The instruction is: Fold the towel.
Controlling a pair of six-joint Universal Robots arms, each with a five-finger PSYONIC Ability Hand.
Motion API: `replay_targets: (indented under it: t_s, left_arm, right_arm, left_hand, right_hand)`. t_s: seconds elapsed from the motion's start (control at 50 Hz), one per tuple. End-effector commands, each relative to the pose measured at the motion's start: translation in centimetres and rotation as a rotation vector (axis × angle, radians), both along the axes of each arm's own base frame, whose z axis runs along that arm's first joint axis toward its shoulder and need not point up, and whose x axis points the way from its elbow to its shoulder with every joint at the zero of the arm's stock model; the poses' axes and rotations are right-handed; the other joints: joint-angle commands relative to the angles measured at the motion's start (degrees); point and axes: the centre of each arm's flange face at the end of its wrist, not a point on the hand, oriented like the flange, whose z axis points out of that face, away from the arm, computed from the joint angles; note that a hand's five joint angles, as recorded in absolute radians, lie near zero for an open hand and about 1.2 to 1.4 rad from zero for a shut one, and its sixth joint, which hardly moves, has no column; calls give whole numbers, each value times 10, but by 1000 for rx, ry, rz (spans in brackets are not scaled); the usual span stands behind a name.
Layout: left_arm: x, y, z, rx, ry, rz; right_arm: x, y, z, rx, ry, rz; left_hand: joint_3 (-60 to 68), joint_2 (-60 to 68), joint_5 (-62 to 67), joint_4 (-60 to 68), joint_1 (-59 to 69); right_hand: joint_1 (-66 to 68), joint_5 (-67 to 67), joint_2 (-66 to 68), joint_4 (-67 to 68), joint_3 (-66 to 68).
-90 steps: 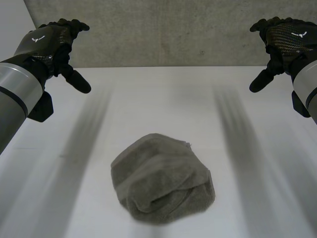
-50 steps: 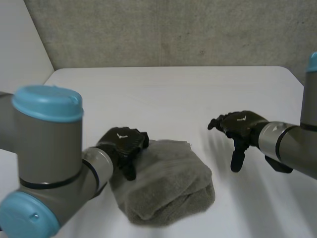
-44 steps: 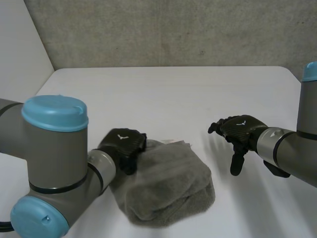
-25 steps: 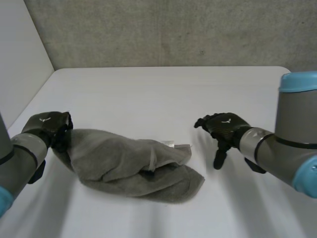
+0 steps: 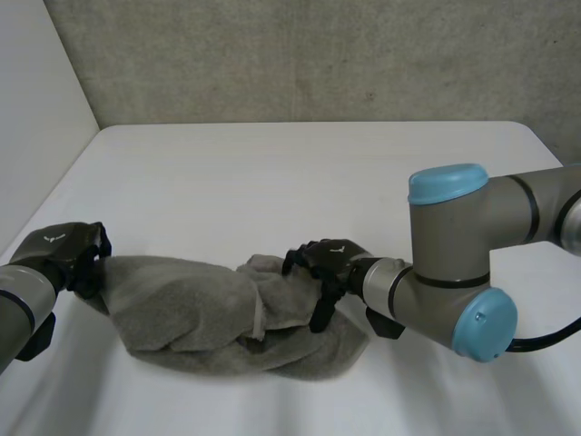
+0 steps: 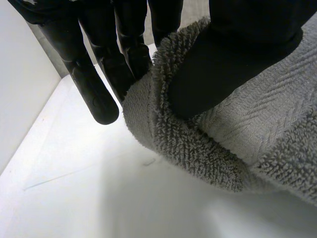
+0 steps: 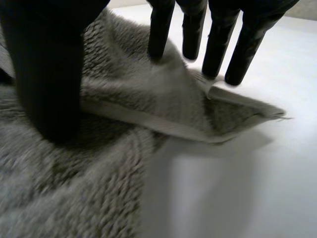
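Towel [image 5: 218, 318] is found on the white table [image 5: 300, 173], near its front edge, drawn out into a long crumpled heap between the two hands. The right arm [image 5: 454, 263] is reached across from the side, its light-blue cap [image 5: 445, 182] turned upward; the left arm [image 5: 18, 304] is seen low at the table's near corner.

The towel is grey, with a thick looped pile and a flat woven hem [image 7: 148, 121]. Its middle is bunched in loose folds, and one layer is lapped over another toward the right end.

The left hand [image 5: 64, 254] is clamped on the towel's left end. In the left wrist view a rolled edge of the cloth [image 6: 237, 129] is pinched between the thumb [image 6: 223, 64] and the fingers [image 6: 94, 84] behind it.

The right hand [image 5: 327, 259] is set on the towel's right end. In the right wrist view its fingers [image 7: 218, 44] are held straight, with their tips down on a corner flap [image 7: 124, 99] and its edge, while the thumb [image 7: 49, 74] is planted on the pile beside them. No cloth is gathered in that hand.
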Motion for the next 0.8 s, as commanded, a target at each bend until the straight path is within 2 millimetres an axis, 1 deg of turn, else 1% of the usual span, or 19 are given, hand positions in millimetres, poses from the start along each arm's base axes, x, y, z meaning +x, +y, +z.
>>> replay_targets:
  t_s: [0.02, 0.06, 0.1, 0.12, 0.16, 0.18, 0.2, 0.22, 0.26, 0.28, 0.32, 0.36, 0.44, 0.54, 0.6, 0.64, 0.66, 0.7, 0.8]
  left_arm:
    - [-5, -7, 3, -28, 31, -47]
    - [-9, -12, 7, -55, 48, -72]
    - [-19, -24, 21, -133, 90, -115]
    - [-19, -24, 22, -134, 90, -116]
    - [-37, -40, 53, -276, 163, -158]
    - [-37, -40, 53, -276, 164, -158]
    - [-46, -48, 77, -378, 221, -178]
    - [-46, -48, 77, -379, 222, -178]
    - [-55, -64, 124, -585, 355, -199]
    - [-55, -64, 124, -586, 356, -199]
    - [-56, -75, 159, -760, 487, -217]
    - [-56, -78, 168, -811, 546, -225]
    - [-59, -86, 158, -812, 614, -238]
    - [-61, -93, 77, -569, 575, -189]
    - [-62, -91, 57, -510, 558, -181]
    - [-59, -86, 25, -417, 510, -163]
    - [-59, -86, 24, -417, 510, -162]
    - [-51, -82, 0, -356, 432, -139]
    - [-28, -88, -25, -321, 277, -96]
  right_arm:
    - [11, -13, 0, -94, -48, -13]
    - [14, -22, 9, -158, -81, -37]
    - [20, -45, 46, -336, -162, -87]
    - [20, -46, 47, -337, -163, -88]
    - [25, -64, 116, -569, -300, -131]
    - [25, -64, 116, -571, -300, -131]
    - [23, -71, 153, -692, -368, -158]
    - [23, -71, 154, -693, -369, -158]
    - [2, -81, 223, -927, -491, -252]
    - [2, -81, 223, -929, -491, -252]
    - [-13, -74, 267, -1065, -576, -305]
    - [-15, -69, 272, -1071, -575, -305]
    - [-14, -63, 248, -975, -493, -271]
    - [-14, -54, 184, -783, -261, -181]
    - [-17, -51, 166, -729, -190, -161]
    - [-22, -48, 121, -572, -22, -116]
    - [-22, -48, 121, -571, -21, -115]
    - [-33, -42, 87, -410, 132, -83]
    - [-45, -42, 68, -318, 172, -89]
  left_hand:
    - [104, 102, 121, 103, 128]
    - [104, 102, 121, 103, 128]
    - [104, 102, 121, 103, 128]
    - [104, 102, 121, 103, 128]
    - [104, 102, 121, 103, 128]
    - [104, 102, 121, 103, 128]
    - [104, 102, 121, 103, 128]
    - [104, 102, 121, 103, 128]
    - [104, 102, 121, 103, 128]
    - [104, 102, 121, 103, 128]
    - [104, 102, 121, 103, 128]
    - [104, 102, 121, 103, 128]
    - [104, 102, 121, 103, 128]
    - [104, 102, 121, 103, 128]
    - [104, 102, 121, 103, 128]
    - [104, 102, 121, 103, 128]
    - [104, 102, 121, 103, 128]
    - [104, 102, 121, 103, 128]
    - [104, 102, 121, 103, 128]
  right_hand:
    - [652, 663, 671, 674, 670]
    - [676, 688, 696, 699, 695]
    - [676, 688, 696, 699, 695]
    - [676, 688, 696, 699, 695]
    - [676, 688, 696, 699, 695]
    - [676, 688, 696, 699, 695]
    - [676, 688, 696, 699, 695]
    - [676, 688, 696, 699, 695]
    - [676, 688, 696, 699, 695]
    - [676, 688, 696, 699, 695]
    - [676, 688, 696, 699, 695]
    - [676, 688, 696, 699, 695]
    - [676, 688, 696, 699, 695]
    - [676, 688, 696, 699, 695]
    - [676, 688, 696, 699, 695]
    - [676, 688, 696, 699, 695]
    - [676, 688, 696, 699, 695]
    - [676, 688, 696, 699, 695]
    - [676, 688, 696, 699, 695]
